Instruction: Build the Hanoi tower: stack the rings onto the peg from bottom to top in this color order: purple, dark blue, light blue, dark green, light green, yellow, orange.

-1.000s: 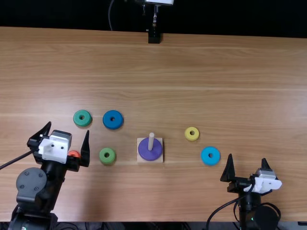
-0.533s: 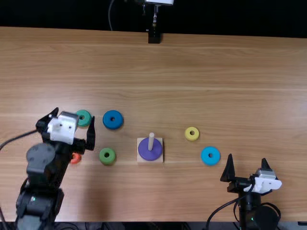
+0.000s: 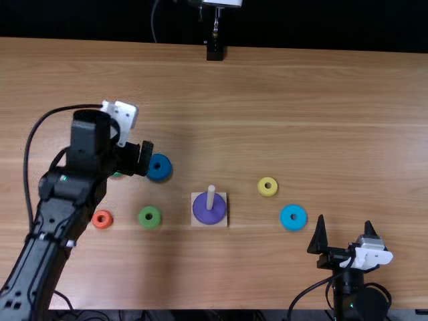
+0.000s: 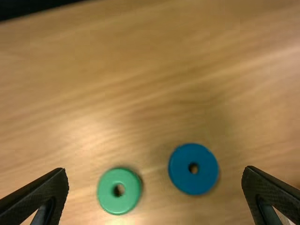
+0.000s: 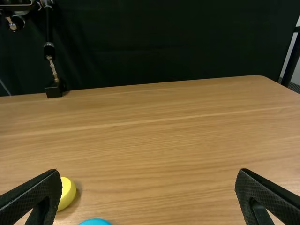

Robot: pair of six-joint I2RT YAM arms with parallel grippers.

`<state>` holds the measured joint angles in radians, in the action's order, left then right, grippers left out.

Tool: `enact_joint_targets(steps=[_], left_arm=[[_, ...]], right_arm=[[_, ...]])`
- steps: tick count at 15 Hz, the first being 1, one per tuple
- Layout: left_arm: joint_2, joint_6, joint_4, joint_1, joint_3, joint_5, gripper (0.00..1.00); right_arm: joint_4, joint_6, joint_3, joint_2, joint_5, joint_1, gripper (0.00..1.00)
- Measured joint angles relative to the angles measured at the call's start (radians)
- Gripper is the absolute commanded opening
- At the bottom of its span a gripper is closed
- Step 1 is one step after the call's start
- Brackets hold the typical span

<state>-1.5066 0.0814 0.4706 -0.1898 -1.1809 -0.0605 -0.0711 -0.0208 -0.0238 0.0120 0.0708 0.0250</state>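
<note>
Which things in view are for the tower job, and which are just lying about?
Job: peg, purple ring, dark blue ring, light blue ring, dark green ring, light green ring, yellow ring, orange ring.

Not job: black stand at the far edge, thin cable beside it, black backdrop.

Plain colour covers the purple ring [image 3: 202, 212], dark blue ring [image 4: 206, 176], light blue ring [image 3: 286, 223], dark green ring [image 4: 106, 198], light green ring [image 3: 144, 221], yellow ring [image 3: 262, 191] and orange ring [image 3: 97, 224]. The peg [image 3: 210, 198] and base [image 3: 224, 223] are pale beige, the tabletop [image 3: 281, 100] light brown with streaky grain.
</note>
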Motion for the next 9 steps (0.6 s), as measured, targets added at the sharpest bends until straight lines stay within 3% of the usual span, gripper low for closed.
enact_joint_targets(steps=[5, 9], left_arm=[[-0.250, 0.000, 0.108, -0.077, -0.143, 0.001, 1.00], [-0.425, 0.001, 0.294, -0.105, -0.242, 0.006, 1.00]], right_arm=[[0.000, 0.000, 0.000, 0.000, 0.000, 0.000, 1.00], [0.000, 0.000, 0.000, 0.000, 0.000, 0.000, 1.00]])
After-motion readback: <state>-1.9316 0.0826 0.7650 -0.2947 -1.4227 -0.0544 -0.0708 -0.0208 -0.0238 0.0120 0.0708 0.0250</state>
